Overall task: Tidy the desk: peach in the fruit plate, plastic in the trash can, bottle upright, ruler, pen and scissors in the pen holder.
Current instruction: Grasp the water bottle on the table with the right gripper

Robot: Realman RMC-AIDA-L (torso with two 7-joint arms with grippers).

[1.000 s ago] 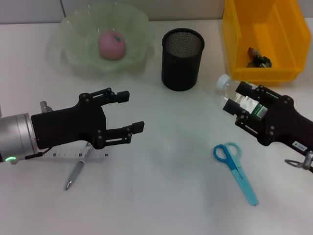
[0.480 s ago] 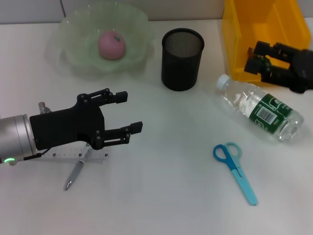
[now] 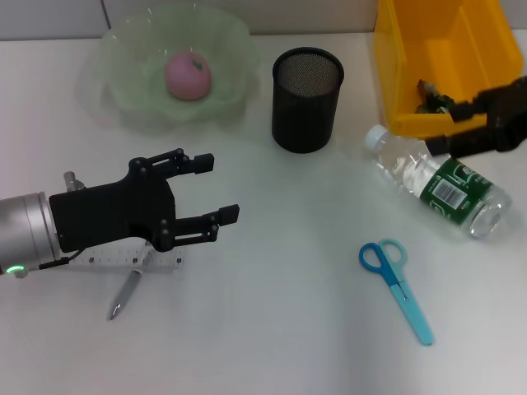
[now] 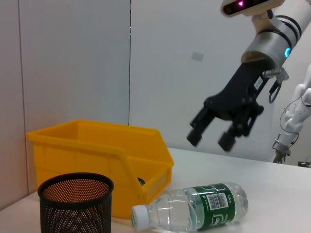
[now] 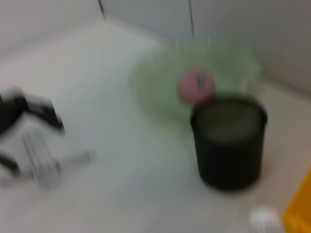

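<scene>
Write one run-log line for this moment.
left gripper open above ruler | right gripper open above lying bottle | peach in plate

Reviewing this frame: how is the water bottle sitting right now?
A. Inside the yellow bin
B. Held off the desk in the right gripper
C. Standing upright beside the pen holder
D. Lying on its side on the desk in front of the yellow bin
D: the bottle lies on its side on the desk, cap toward the pen holder, while the open right gripper hovers above it, not touching.
</scene>
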